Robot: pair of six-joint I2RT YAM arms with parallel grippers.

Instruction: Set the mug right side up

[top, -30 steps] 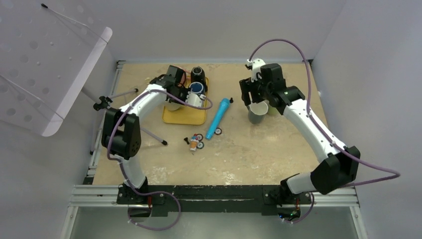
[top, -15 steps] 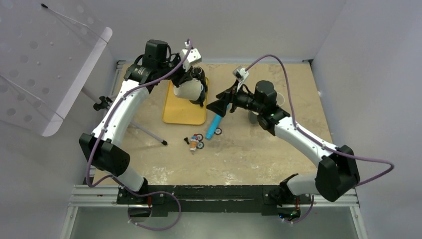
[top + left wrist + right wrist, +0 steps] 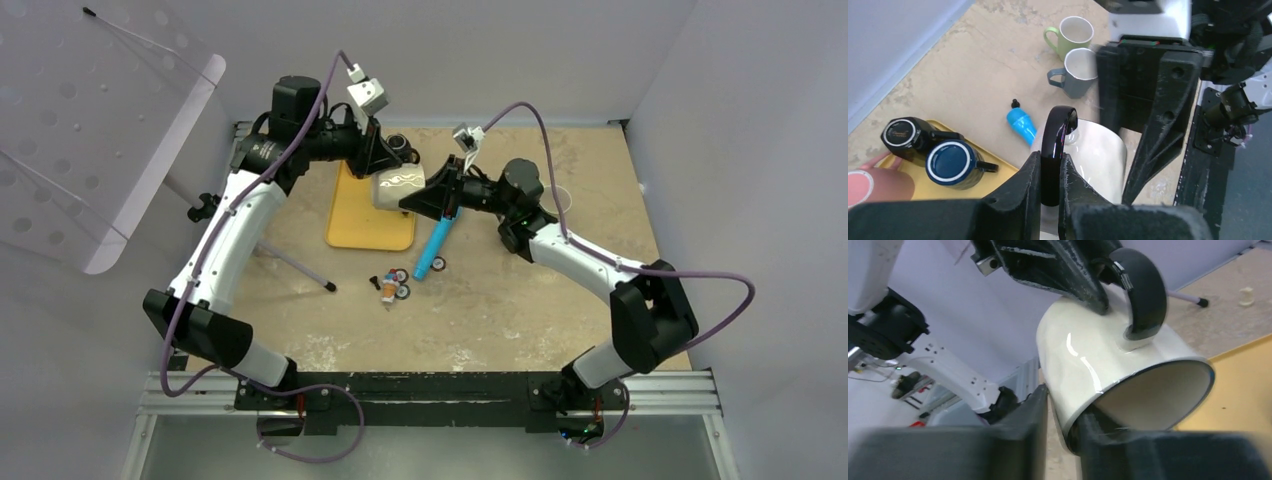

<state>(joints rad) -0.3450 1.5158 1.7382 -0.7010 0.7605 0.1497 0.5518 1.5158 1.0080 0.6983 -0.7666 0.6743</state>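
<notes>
A white mug (image 3: 398,188) with a black handle (image 3: 1055,135) hangs in the air above the right edge of the yellow tray (image 3: 365,230). It lies on its side with its mouth toward the right arm. My left gripper (image 3: 1050,161) is shut on the handle from above. My right gripper (image 3: 1064,412) is closing on the mug (image 3: 1088,350) at the rim, one finger inside the mouth and one outside the wall. Seen from above, the two grippers meet at the mug, the left gripper (image 3: 378,165) from the left and the right gripper (image 3: 418,198) from the right.
A black mug (image 3: 903,136) and a blue mug (image 3: 953,162) stand on the tray's far end. A green mug (image 3: 1073,32) and a grey mug (image 3: 1079,72) stand upright at the right. A blue cylinder (image 3: 437,235) and small wheeled parts (image 3: 395,285) lie mid-table.
The left arm has lifted the white mug off the tray and tipped it sideways. The right arm swung left from the grey mug, opened wide and is now closing on the mug's rim.
</notes>
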